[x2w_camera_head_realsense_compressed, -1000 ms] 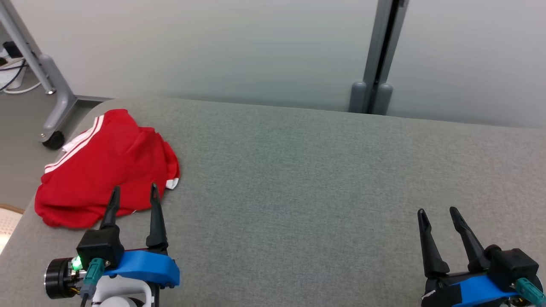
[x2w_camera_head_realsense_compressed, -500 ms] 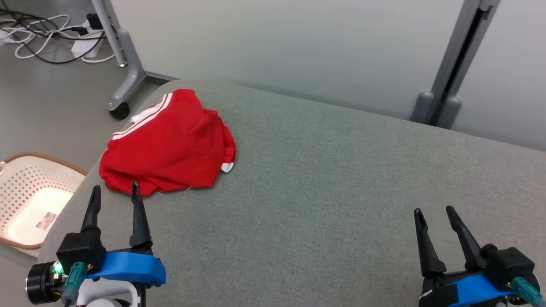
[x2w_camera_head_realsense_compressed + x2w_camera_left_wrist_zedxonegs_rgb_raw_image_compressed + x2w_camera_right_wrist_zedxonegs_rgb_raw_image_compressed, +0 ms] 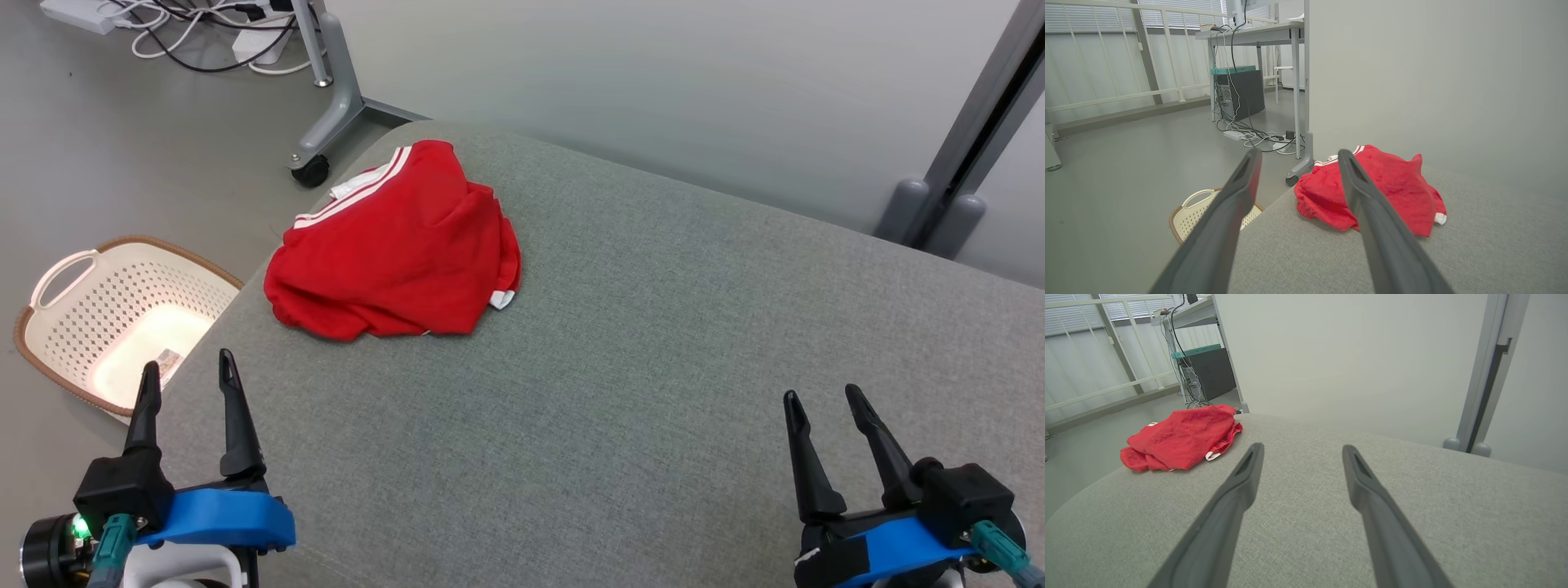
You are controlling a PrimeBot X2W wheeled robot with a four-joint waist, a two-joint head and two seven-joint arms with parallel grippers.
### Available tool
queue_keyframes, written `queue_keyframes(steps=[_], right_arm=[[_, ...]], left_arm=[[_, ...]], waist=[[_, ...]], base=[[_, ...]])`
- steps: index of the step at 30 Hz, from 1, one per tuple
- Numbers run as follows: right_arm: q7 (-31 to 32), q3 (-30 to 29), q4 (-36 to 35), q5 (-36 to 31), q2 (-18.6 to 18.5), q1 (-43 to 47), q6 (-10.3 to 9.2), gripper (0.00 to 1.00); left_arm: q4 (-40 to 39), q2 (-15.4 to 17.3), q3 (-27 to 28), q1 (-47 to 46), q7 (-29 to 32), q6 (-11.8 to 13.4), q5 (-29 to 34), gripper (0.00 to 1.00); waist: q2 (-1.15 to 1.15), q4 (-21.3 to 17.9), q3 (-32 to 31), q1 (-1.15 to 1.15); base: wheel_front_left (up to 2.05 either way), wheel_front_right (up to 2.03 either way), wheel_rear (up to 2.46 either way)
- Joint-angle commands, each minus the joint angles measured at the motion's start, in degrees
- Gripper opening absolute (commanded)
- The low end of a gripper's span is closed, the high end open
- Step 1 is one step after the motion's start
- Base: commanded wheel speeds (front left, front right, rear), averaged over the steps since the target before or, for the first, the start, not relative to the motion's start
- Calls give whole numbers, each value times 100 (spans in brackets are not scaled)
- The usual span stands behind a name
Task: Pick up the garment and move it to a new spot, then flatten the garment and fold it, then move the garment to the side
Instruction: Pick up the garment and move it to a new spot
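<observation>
- Currently the crumpled red garment (image 3: 396, 253) lies at the far left corner of the grey table (image 3: 653, 343), with a basket (image 3: 90, 318) on the floor beside.
- Left claw (image 3: 188, 367) and right claw (image 3: 820, 394) hover empty, fingers apart, well short of it.

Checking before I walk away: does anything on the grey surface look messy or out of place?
Only the red garment: it lies crumpled in a heap by the far left edge of the grey surface, not flat. Nothing else stands out.
</observation>
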Motion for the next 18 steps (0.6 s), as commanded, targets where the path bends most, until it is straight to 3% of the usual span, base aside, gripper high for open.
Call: queue_keyframes(steps=[1, 10, 18], right_arm=[[0, 9, 1, -30, -28, -21, 2, 100], [45, 115, -37, -82, -29, -146, 3, 100], [197, 58, -415, -359, -27, -444, 2, 100]], left_arm=[[-25, 37, 1, 24, -26, 25, -3, 100], [-44, 97, 108, -272, -53, 15, -131, 100], [262, 429, 404, -1491, -64, -200, -410, 100]], waist=[[0, 0, 1, 0], [0, -339, 139, 0], [0, -918, 757, 0]], base=[[0, 0, 0], [0, 0, 0], [0, 0, 0]])
